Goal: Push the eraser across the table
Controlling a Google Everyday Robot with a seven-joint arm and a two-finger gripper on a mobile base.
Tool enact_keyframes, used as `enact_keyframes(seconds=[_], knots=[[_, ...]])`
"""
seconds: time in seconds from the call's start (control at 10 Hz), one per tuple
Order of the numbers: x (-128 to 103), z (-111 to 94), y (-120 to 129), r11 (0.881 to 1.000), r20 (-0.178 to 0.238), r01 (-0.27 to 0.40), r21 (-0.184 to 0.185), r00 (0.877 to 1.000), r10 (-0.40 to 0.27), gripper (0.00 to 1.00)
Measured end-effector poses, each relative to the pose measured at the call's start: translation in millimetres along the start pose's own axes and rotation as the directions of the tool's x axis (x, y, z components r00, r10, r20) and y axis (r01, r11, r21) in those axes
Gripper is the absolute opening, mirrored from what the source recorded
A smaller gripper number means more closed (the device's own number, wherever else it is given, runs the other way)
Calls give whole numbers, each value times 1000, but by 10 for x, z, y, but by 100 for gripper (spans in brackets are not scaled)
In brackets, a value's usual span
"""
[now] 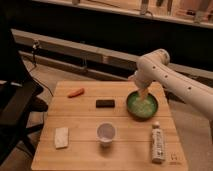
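The small flat black rectangular eraser [105, 103] is seen lying flat on the square light wooden slatted table [82, 120], slightly behind the centre and just left of the round green bowl [150, 114], from which it is clearly apart. The white arm's gripper [143, 94] is held high over the bowl, to the right of the eraser; whether it is spread or pressed together cannot be told. The approach is judged to be the step in hand, with no contact made yet. For a clean push, the gripper should be brought clear of the bowl and lowered until the tabletop is nearly grazed. It should then be placed squarely against one short end of the eraser, so that the block is slid straight rather than spun. A leftward push is favoured, since open wood lies that way. Six things are counted on the table: one eraser, one green bowl, one white cup [106, 133], one pale rectangular pad [61, 137], one small orange piece [76, 92] and one white bottle [158, 143] lying on its side.
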Motion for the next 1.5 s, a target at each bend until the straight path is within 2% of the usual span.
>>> enact_keyframes(seconds=[0.1, 0.3, 0.6, 0.8, 1.2, 1.5], knots=[[-14, -7, -3, 1000, -1, 1, 5, 1000, -1, 69], [-137, -6, -31, 997, 36, -67, 31, 997, 66, 48], [-253, 11, -61, 994, 50, -107, 33, 993, 105, 16], [-291, 49, -68, 994, 70, -106, 27, 992, 104, 1], [-549, 244, -120, 999, 84, -34, 2, 996, 34, 0], [-752, 483, -171, 999, 99, 28, -20, 995, -26, 0]])
